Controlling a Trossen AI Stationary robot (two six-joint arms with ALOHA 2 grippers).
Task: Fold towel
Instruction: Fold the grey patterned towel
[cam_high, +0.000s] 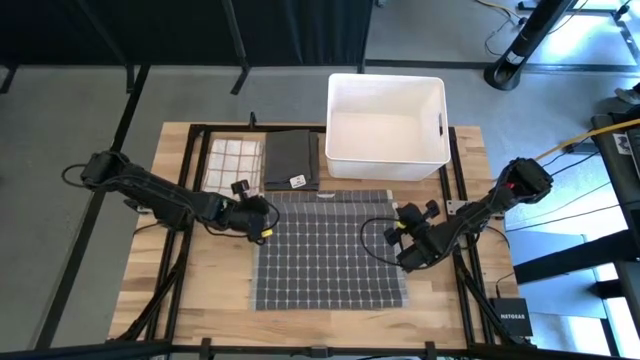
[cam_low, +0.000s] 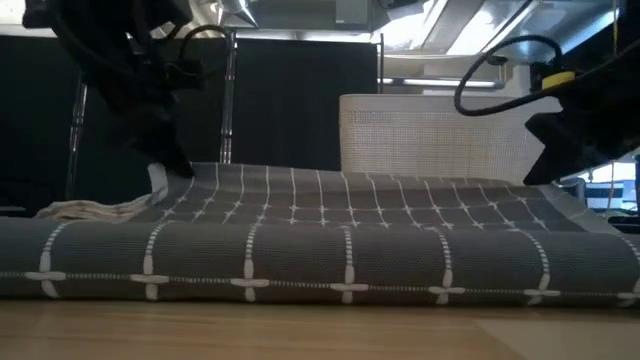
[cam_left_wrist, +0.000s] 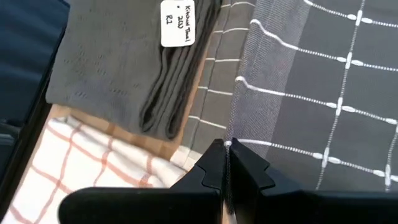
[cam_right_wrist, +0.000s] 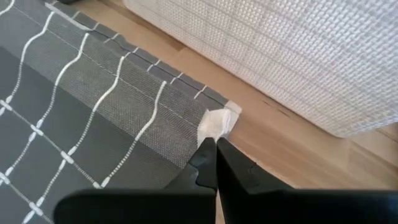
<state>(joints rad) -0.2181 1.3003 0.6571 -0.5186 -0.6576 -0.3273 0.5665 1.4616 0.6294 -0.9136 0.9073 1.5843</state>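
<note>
- While the grey towel (cam_high: 330, 250) lies spread flat on the table (cam_high: 200, 290), both grippers sit at its far edge, one at each side.
- Left gripper (cam_high: 262, 222) is at the towel's far left corner; in its wrist view the two fingers (cam_left_wrist: 208, 171) are pressed together with the towel's left edge pinched between them.
- Right gripper (cam_high: 405, 255) is at the towel's right edge, near the far right corner; its wrist view shows the fingers (cam_right_wrist: 208, 163) closed together on the hem, just beside a small white tag (cam_right_wrist: 217, 124) at that corner.
- Towel pattern: dark grey with a grid of thin white lines, and a plainer border along the edges.
- From the low view, the towel's near edge runs across the wood in front, and the cloth rises slightly toward both held points at the back.
- Beyond the towel stands a white bin (cam_high: 386, 125), close to the far right corner but apart from it, with bare wood between.
- Left of the bin lies a folded dark grey cloth (cam_high: 291, 160) with a white label (cam_left_wrist: 177, 23), just beyond the towel's far edge.
- Beside that, further left, lies a white cloth with orange checks (cam_high: 232, 162).
</note>
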